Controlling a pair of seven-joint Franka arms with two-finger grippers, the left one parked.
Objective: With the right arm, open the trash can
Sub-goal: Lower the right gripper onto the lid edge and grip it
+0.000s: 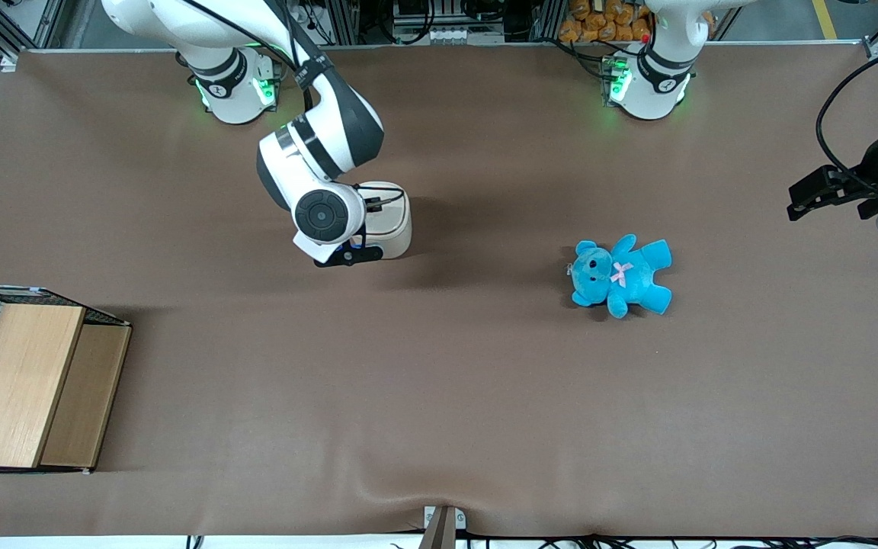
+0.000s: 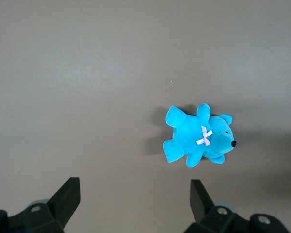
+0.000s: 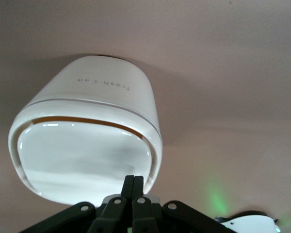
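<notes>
Directly under the claw, whose black matt plastic fingers are pressed together, the trash can is smooth, glossy cream-white plastic (its flat lid carries soft reflections). The bench below it wears a matt brown cloth, faintly wrinkled. Well away from the claw, toward the parked arm's end, the teddy bear is fuzzy blue plush with a satin-looking pink bow. Nearer the front camera than the claw, the box is pale, smooth wood with wire mesh.

Blue teddy bear lying on brown table, wooden box with wire mesh toward working arm's end
</notes>
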